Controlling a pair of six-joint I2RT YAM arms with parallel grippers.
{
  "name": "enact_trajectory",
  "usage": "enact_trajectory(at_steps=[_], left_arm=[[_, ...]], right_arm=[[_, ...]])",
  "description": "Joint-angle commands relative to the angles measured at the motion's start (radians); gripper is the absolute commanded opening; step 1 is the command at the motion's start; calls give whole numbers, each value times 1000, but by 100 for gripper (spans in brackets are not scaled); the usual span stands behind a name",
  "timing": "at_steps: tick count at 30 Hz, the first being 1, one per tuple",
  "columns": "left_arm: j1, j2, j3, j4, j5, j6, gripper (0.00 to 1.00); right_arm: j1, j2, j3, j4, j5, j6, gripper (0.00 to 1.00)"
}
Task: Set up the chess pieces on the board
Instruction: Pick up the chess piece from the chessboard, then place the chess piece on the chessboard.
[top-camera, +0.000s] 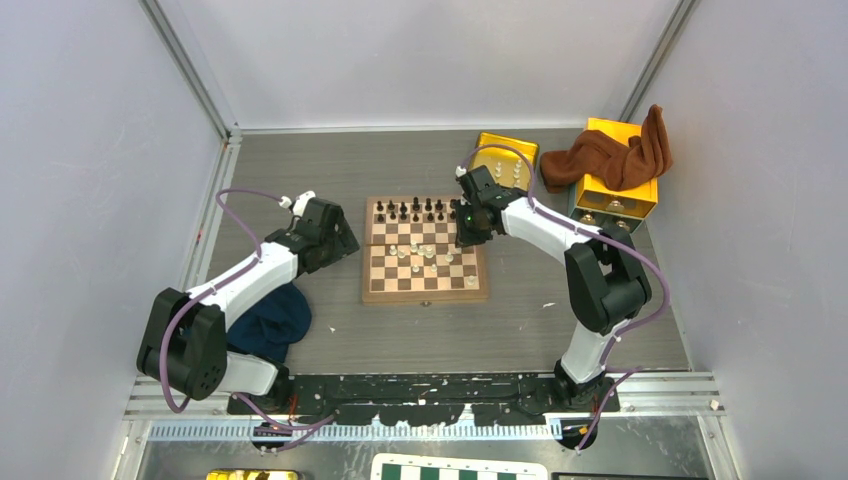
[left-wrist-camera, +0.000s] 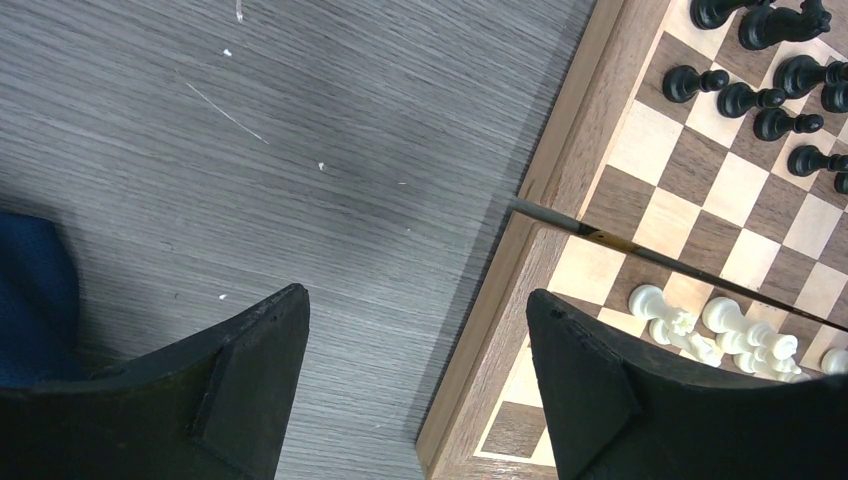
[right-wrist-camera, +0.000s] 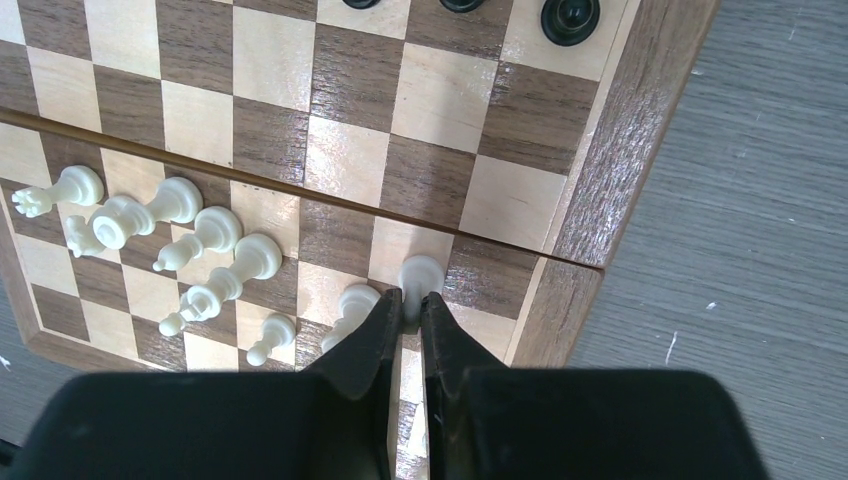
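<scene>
The right gripper (right-wrist-camera: 410, 303) is pinching a little white piece (right-wrist-camera: 421, 272) near the right edge of the board (right-wrist-camera: 625, 140), so next it should lift it gently to its home square.

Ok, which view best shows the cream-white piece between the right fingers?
Right wrist: the small cream-white chess piece sits close up between the right fingers. Top external hides it under the arm; left wrist shows only the wooden chessboard's opposite edge.
</scene>
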Motion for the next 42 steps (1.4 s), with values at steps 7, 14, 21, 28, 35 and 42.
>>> enact_trajectory(at_steps=[7,14,21,28,35,42], left_arm=[[6,-25,24,41,-19,8,81],[6,-20,42,31,-18,8,81],[6,-21,42,30,-11,2,80],[6,-23,32,31,-5,-5,80],[6,-26,26,33,-1,-7,80],[6,-27,23,32,0,-2,80]], right_arm=[[4,-101,39,-43,59,-23,1],[11,-197,-10,-70,59,-15,1],[59,-279,-80,-82,59,11,1],[126,-315,-124,-81,107,45,1],[173,-314,-150,-64,119,66,1],[200,-297,-166,-48,130,80,1]])
